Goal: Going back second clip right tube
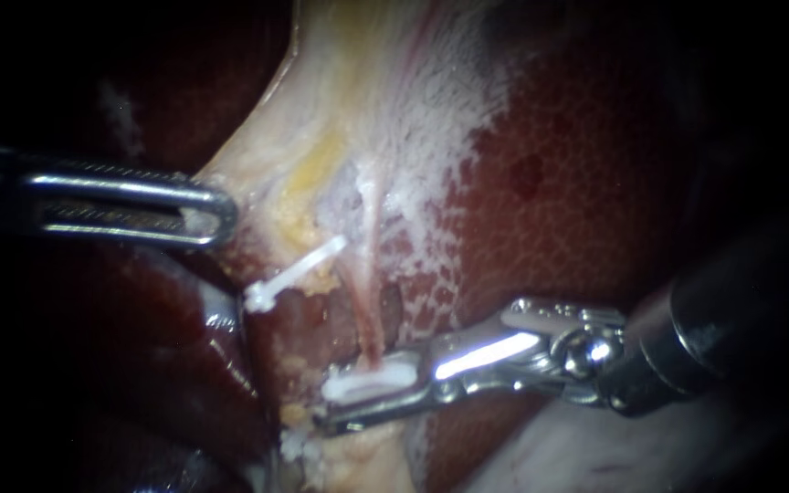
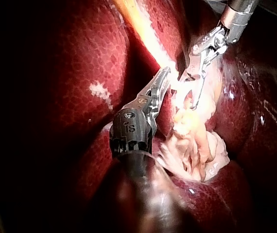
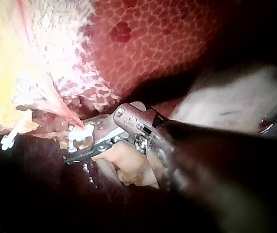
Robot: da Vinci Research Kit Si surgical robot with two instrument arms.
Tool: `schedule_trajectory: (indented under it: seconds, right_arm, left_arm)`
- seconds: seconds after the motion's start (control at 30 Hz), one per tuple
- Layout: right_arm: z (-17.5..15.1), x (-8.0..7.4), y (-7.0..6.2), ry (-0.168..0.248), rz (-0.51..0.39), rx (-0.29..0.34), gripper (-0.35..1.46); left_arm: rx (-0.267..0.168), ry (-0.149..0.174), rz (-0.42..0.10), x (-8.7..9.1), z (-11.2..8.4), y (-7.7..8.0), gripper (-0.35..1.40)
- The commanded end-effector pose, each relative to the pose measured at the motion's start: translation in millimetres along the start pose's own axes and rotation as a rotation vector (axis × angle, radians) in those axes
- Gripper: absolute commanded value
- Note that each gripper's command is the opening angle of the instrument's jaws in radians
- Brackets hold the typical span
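The right instrument point(image 1: 331, 402) is seen with its jaws only narrowly parted and closed from two sides on a white clip point(image 1: 369, 383), which is set across the right tube point(image 1: 367, 301). The left instrument point(image 1: 221, 212) is held with its jaws pressed together on the pale tissue point(image 1: 257, 155), well apart from that tube. Two instruments and two clips are counted; the second clip point(image 1: 292, 272) lies just beside the tube on the left instrument's side, touched by neither instrument.
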Motion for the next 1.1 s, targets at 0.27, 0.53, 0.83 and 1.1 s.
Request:
schedule_trajectory:
  seconds: [0.27, 0.53, 0.83, 1.1]
  right_arm:
    - [-0.1, 0.0, 0.0, 0.023, -0.012, -0.024, 0.58]
    - [-0.7, -0.3, 0.0, -0.007, -0.167, -0.083, 0.60]
    - [-1.6, -0.7, 0.4, -0.016, -0.316, -0.083, 0.60]
    - [-2.1, -0.6, 1.1, -0.016, -0.368, -0.084, 0.60]
  left_arm:
    - [0.001, 0.000, 0.000, 0.0, 0.0, 0.0, -0.33]
    - [0.001, 0.000, 0.001, 0.1, -0.2, 0.1, -0.33]
    - [0.002, 0.001, 0.001, 0.1, -0.3, 0.2, -0.33]
    - [0.002, 0.001, 0.001, 0.2, -0.3, 0.2, -0.33]
